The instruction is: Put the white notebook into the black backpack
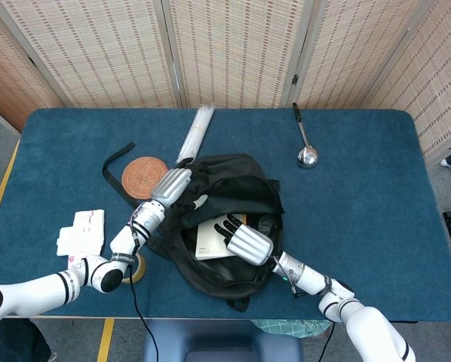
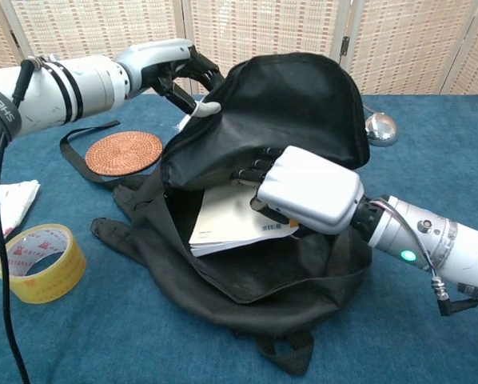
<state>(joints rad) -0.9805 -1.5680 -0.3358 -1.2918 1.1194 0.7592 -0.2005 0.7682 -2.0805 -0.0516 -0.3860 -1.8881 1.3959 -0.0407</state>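
On blue table (image 1: 361, 196), my left hand (image 2: 179, 68) is pinching backpack (image 2: 303, 104) flap up; my right hand (image 2: 307, 188) is pushing in notebook (image 2: 231, 224), which may snag on lining.

The backpack (image 1: 229, 219) lies mid-table (image 1: 361, 196), its mouth facing six o'clock. The notebook (image 2: 231, 224) sits inside that mouth, under the right hand (image 2: 307, 188). The left hand (image 2: 171, 68) holds the flap at ten o'clock. A coaster (image 1: 144, 177) lies at nine o'clock, tape (image 2: 33, 262) at eight, a ladle (image 1: 305, 143) at one.
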